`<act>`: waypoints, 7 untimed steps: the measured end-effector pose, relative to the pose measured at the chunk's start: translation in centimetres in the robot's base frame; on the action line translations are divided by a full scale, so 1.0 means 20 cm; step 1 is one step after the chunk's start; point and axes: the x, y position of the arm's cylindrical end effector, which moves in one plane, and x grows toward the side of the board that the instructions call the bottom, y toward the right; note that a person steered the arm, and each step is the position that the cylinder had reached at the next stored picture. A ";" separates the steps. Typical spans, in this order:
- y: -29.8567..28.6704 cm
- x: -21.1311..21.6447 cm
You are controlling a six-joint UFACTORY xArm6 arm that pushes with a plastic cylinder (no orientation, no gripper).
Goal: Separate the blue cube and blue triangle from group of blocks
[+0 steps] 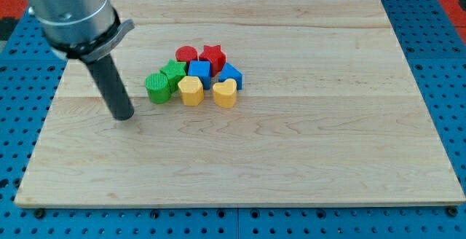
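The blue cube (199, 70) sits in the middle of a tight cluster, with the blue triangle (231, 74) touching its right side. Around them are a red cylinder (186, 55), a red star (212, 55), a green star (173, 72), a green cylinder (156, 87), a yellow hexagon (191, 90) and a yellow heart (225, 92). My tip (125, 115) rests on the board to the left of the cluster, a little left of and below the green cylinder, touching no block.
The wooden board (291, 159) lies on a blue pegboard surface (451, 86). The arm's grey metal body (69, 9) fills the view's top left corner above the rod.
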 end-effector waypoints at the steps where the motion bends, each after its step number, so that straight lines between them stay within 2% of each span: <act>1: 0.15 -0.11; 3: 0.33 -0.37; 7: 0.97 -0.45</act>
